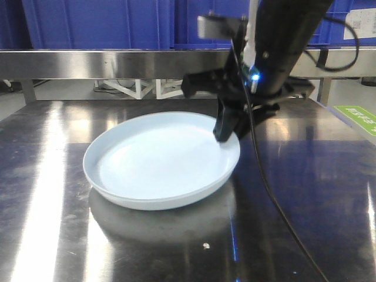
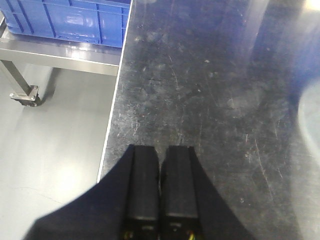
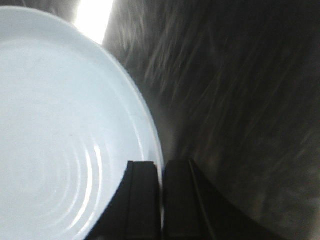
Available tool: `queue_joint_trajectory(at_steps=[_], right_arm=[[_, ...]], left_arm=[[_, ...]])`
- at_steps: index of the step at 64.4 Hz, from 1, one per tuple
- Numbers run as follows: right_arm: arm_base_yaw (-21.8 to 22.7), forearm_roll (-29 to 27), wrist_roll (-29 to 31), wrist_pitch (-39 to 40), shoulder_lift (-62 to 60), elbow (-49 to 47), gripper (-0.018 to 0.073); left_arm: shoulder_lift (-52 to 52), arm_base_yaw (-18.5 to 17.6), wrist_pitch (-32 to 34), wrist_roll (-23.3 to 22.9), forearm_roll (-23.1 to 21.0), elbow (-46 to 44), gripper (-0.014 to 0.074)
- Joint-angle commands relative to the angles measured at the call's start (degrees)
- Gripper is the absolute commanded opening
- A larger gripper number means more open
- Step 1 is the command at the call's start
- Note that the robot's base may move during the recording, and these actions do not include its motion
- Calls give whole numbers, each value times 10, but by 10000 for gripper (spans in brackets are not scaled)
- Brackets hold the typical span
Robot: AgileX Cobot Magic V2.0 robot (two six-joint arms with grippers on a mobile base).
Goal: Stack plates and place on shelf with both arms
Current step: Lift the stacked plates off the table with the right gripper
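Note:
A pale bluish-white plate (image 1: 153, 161) is held up over the steel table (image 1: 53, 235), a little left of centre. My right gripper (image 1: 226, 134) comes down from the black arm (image 1: 282, 41) onto the plate's far right rim. In the right wrist view the plate (image 3: 55, 120) fills the left side, and the right gripper (image 3: 161, 167) is shut on its rim, one finger inside and one outside. My left gripper (image 2: 161, 150) is shut on nothing, hovering over bare table near its left edge. A pale blur at the right border of that view may be the plate (image 2: 311, 115).
A stainless shelf (image 1: 117, 61) runs across the back with blue crates (image 1: 100, 23) on it. The left wrist view shows the table's left edge (image 2: 117, 95) with grey floor beyond, plus a blue crate (image 2: 75, 20) on a steel rack. A green label (image 1: 359, 117) lies at the right.

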State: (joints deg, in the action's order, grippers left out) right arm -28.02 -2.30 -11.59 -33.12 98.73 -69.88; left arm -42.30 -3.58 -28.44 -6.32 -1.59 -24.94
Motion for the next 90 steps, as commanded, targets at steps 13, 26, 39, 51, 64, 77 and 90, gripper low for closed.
queue_joint_trajectory(at_steps=[13, 26, 39, 51, 64, 77, 90], right_arm=[[10, 41, 4, 47, -140, -14, 28], [46, 41, 4, 72, -224, 20, 28], [98, 41, 4, 100, -323, 106, 28], [151, 41, 4, 126, -439, 213, 28], [225, 41, 4, 124, -581, 328, 28], [278, 31, 4, 124, -683, 415, 28], [295, 31, 4, 127, -739, 450, 28]], left_arm=[[3, 0, 38, -3, -1, -15, 85], [3, 0, 38, -3, -1, -15, 85], [3, 0, 38, -3, -1, -15, 85], [3, 0, 38, -3, -1, -15, 85], [3, 0, 38, -3, -1, -15, 85], [3, 0, 38, -3, -1, -15, 85], [3, 0, 39, -3, -1, -15, 85]])
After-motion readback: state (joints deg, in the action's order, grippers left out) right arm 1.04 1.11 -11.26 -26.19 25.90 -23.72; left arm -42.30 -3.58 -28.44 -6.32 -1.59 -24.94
